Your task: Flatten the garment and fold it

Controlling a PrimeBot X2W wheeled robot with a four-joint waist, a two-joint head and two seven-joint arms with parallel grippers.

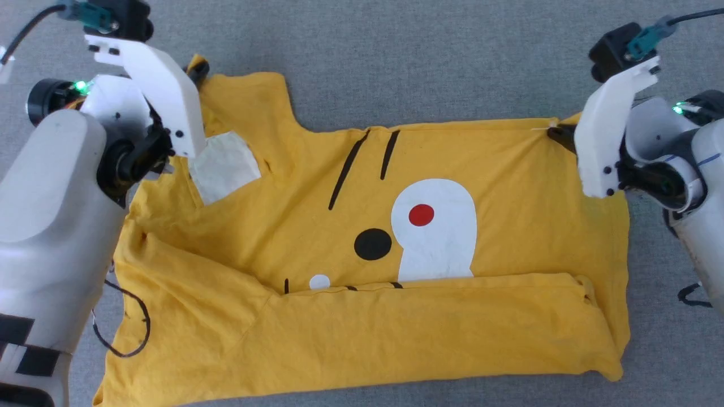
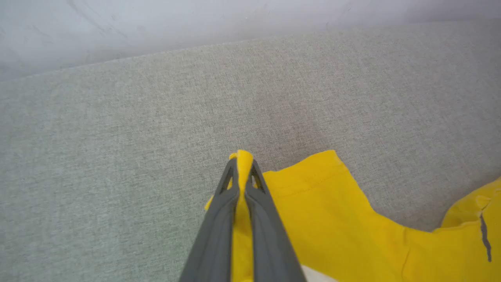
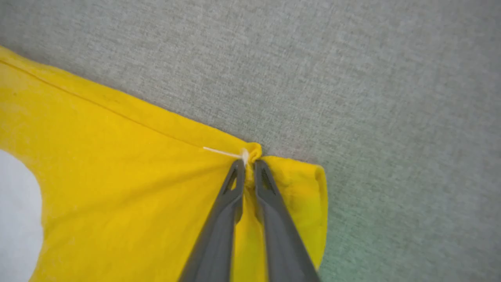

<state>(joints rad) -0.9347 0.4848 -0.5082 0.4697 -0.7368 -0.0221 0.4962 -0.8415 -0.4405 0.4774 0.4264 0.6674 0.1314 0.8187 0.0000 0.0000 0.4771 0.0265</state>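
Holding: left end effector [image 2: 242, 166] clamped on a pinch of the garment [image 1: 464, 339], with yellow fabric standing up between its fingers; right end effector [image 3: 249, 164] likewise clamped on bunched fabric, beside a loose white thread [image 3: 221, 152].
Landmark: white print [image 1: 435, 237] with a red dot [image 1: 421, 215], near the middle of the garment.
Garment position: spread on the grey surface [image 1: 452, 56], print side up, mostly flat with soft wrinkles.
Near band: a strip folded up from the robot's side, its edge touching and covering the bottom of the white print.
Left grip: far-left of the white print, at the sleeve corner, well apart from it; a white patch [image 1: 226, 167] lies between.
Right grip: far-right of the white print, at the far corner, nearer to it than the left grip.
Long axis: runs left to right through the white print, from one grip to the other.
Key relation: the whole garment lies on the robot's side of both end effectors.
Judged step: far edge ready to be carried over the white print toward the near band, both arms level so the fold line stays straight.
Risk: thin fabric may slip from the small right pinch.
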